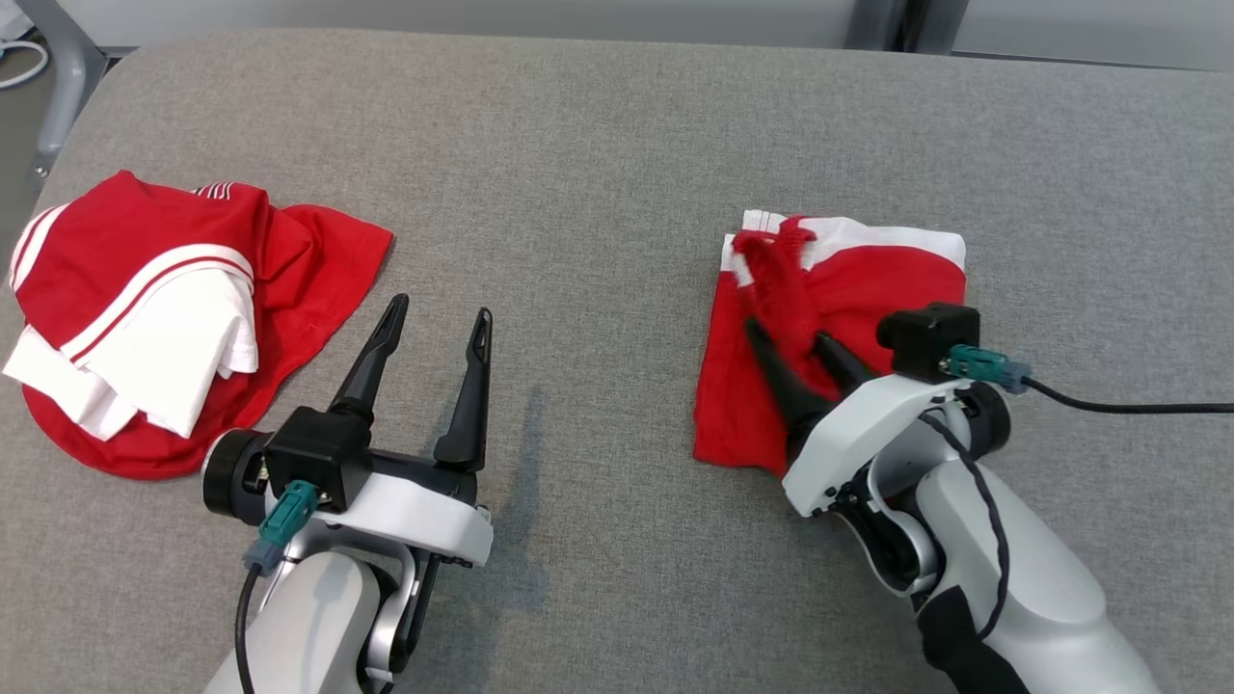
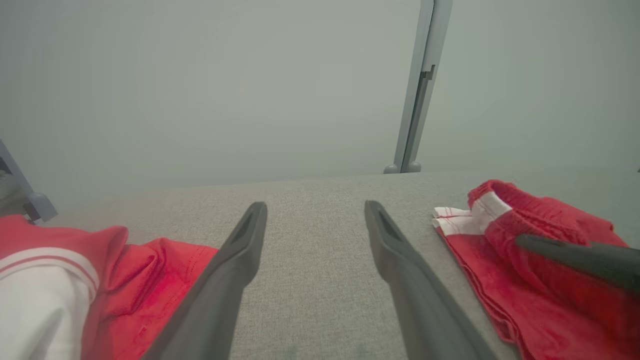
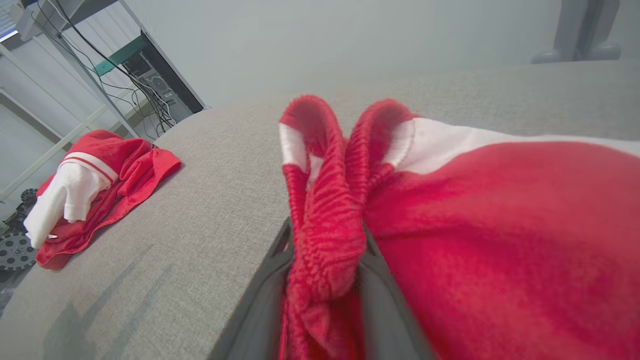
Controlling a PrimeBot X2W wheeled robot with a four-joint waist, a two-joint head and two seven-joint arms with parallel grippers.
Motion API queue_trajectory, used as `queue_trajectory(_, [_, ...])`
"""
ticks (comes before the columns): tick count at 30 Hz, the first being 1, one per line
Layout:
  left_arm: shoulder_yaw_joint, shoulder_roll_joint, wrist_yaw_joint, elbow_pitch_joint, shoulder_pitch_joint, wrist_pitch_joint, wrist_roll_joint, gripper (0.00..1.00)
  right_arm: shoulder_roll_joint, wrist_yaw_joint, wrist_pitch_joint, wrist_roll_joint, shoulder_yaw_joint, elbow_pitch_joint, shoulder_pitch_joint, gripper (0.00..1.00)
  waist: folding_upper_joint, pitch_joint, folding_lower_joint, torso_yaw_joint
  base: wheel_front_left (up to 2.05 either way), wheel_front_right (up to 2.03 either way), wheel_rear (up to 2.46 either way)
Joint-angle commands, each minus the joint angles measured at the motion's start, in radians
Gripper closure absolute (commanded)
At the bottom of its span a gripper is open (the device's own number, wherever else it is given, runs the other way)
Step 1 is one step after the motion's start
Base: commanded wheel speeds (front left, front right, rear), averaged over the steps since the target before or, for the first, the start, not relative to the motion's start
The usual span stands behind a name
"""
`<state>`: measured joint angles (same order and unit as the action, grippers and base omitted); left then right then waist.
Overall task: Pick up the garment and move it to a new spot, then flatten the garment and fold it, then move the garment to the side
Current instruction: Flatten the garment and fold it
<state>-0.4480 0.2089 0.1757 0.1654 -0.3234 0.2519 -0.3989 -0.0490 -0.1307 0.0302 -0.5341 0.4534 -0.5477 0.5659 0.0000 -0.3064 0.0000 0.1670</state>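
A: Right wrist view, entry one: right gripper (image 3: 325, 280) has its two dark fingers (image 3: 265, 300) on either side of a bunched ridge of red knit cloth, the waistband of the folded garment (image 3: 500, 240). Cloth fills the gap between them. Whether the jaws are pinching or have slackened, I cannot tell.

B: Head view agrees. Right gripper (image 1: 795, 361) lies low over the folded garment (image 1: 868, 289), fingertips pointing up-left into the raised waistband ridge. Garment is a red rectangle with a white band along its far edge, flat on the grey table (image 1: 598, 193), right of centre.

A: Left gripper (image 1: 439, 328)?

B: Jaws spread wide, nothing between them, over bare table between the two cloth items. Left wrist view shows the same: left gripper (image 2: 315, 220) with grey surface in the gap.

A: Further out?

B: A second garment (image 1: 164, 318), red and white, crumpled in a heap near the table's left edge, well apart from the folded one.
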Motion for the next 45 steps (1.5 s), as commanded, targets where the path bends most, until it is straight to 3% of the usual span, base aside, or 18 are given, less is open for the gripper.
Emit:
queue_trajectory(1, [0.002, 0.001, -0.005, 0.003, -0.015, 0.006, -0.002, 0.00, -0.005, 0.000, 0.019, -0.013, 0.018, -0.013, 0.016, 0.00, 0.0000, -0.002, 0.0000, 0.001, 0.00, 0.00, 0.00])
queue_trajectory(8, [0.007, 0.001, -0.005, 0.011, -0.018, 0.008, 0.003, 0.00, -0.005, 0.000, 0.082, -0.059, 0.147, -0.036, 0.035, 0.00, 0.0000, -0.004, 0.0000, -0.006, 0.00, 0.00, 0.00])
queue_trajectory(15, [0.024, 0.006, 0.001, 0.016, -0.012, 0.011, -0.001, 0.00, -0.009, 0.000, 0.164, 0.034, 0.184, -0.018, 0.025, 0.00, 0.0000, 0.007, 0.0000, -0.036, 0.00, 0.00, 0.00])
queue_trajectory(19, [0.037, 0.015, 0.003, 0.018, -0.001, 0.011, -0.007, 0.00, -0.030, 0.000, 0.204, 0.061, 0.103, 0.041, -0.026, 0.00, 0.0000, 0.023, 0.0000, -0.062, 0.00, 0.00, 0.00])
queue_trajectory(26, [0.063, 0.033, 0.017, 0.013, 0.029, 0.012, -0.014, 0.00, -0.080, 0.000, 0.224, 0.155, -0.122, 0.185, -0.154, 0.00, 0.0000, 0.055, 0.0000, -0.113, 0.00, 0.00, 0.00])
queue_trajectory(35, [0.074, 0.056, 0.031, 0.001, 0.074, 0.005, -0.022, 0.00, -0.089, 0.000, 0.142, 0.290, -0.397, 0.375, -0.330, 0.00, 0.0000, 0.090, 0.0000, -0.150, 0.00, 0.00, 0.00])
queue_trajectory(45, [0.076, 0.070, 0.044, -0.016, 0.104, -0.009, -0.032, 0.00, -0.065, 0.000, 0.063, 0.335, -0.468, 0.511, -0.437, 0.00, 0.0000, 0.110, 0.0000, -0.161, 0.00, 0.00, 0.00])
